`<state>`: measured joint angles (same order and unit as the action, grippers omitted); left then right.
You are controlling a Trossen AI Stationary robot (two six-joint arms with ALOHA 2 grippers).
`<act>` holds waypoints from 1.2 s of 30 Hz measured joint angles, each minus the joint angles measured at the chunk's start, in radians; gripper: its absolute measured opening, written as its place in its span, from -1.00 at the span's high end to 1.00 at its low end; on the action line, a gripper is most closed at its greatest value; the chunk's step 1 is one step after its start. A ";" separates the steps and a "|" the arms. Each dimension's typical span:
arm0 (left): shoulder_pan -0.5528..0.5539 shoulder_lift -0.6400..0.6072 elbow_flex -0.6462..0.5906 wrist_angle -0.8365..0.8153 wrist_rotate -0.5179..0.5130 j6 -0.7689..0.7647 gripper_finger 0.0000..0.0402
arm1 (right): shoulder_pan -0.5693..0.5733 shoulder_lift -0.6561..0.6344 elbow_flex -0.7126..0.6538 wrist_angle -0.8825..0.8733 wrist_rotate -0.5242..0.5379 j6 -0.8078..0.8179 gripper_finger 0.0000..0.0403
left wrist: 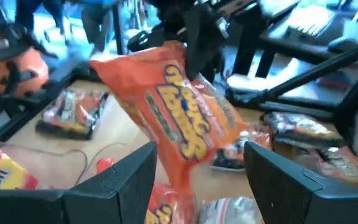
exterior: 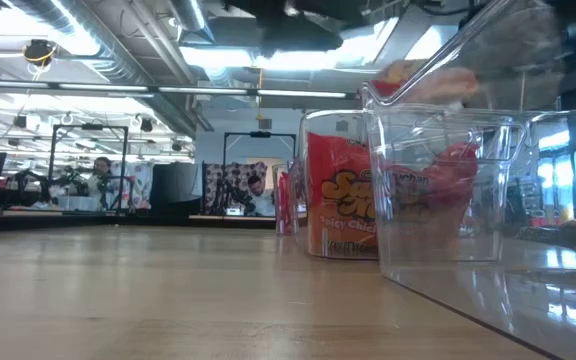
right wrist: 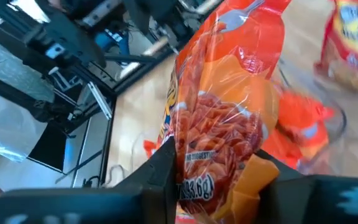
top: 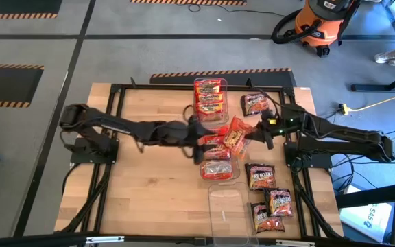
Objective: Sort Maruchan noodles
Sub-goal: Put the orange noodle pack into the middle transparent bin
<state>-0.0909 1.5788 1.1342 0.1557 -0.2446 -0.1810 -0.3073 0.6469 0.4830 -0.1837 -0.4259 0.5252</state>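
Note:
My right gripper (top: 256,130) (right wrist: 213,174) is shut on an orange-red noodle packet (top: 235,134) (left wrist: 179,112) above the middle clear bin (top: 219,156). My left gripper (top: 199,140) (left wrist: 197,155) is open, its fingertips still short of that packet, which is ahead of them. The middle bin holds more orange-red packets (exterior: 343,200). The far bin (top: 210,96) holds red-yellow packets. Dark packets lie flat on the table at the far right (top: 254,104) and the near right (top: 260,176) (top: 280,201) (top: 266,218). My right gripper pinches the orange-red packet between its two fingers by one short end (right wrist: 222,186). It comes slanting down from the table's right. The packet is lifted clear and hangs tilted below the fingers (left wrist: 194,37), over the middle bin.
An empty clear bin (top: 226,206) (exterior: 468,200) stands at the table's near edge. A black frame (top: 115,89) runs around the wooden table. The table's left half (top: 142,185) is bare wood. An orange shop vacuum (top: 317,24) stands on the floor beyond.

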 joint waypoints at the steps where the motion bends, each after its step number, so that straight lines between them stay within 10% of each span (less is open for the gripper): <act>1: -0.012 -0.020 -0.031 0.044 -0.002 0.001 -0.16 | 0.000 0.000 0.006 0.009 0.001 -0.010 0.54; 9: -0.075 -0.120 -0.256 0.317 0.067 -0.094 -0.16 | 0.033 0.047 0.009 0.140 0.027 -0.086 0.54; 36: -0.038 -0.078 -0.259 0.317 0.123 -0.284 -0.52 | 0.401 0.375 0.041 0.522 0.346 -0.271 0.54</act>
<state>-0.1287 1.5003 0.8750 0.4723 -0.1215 -0.4652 0.0940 1.0220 0.5241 0.3378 -0.0799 0.2542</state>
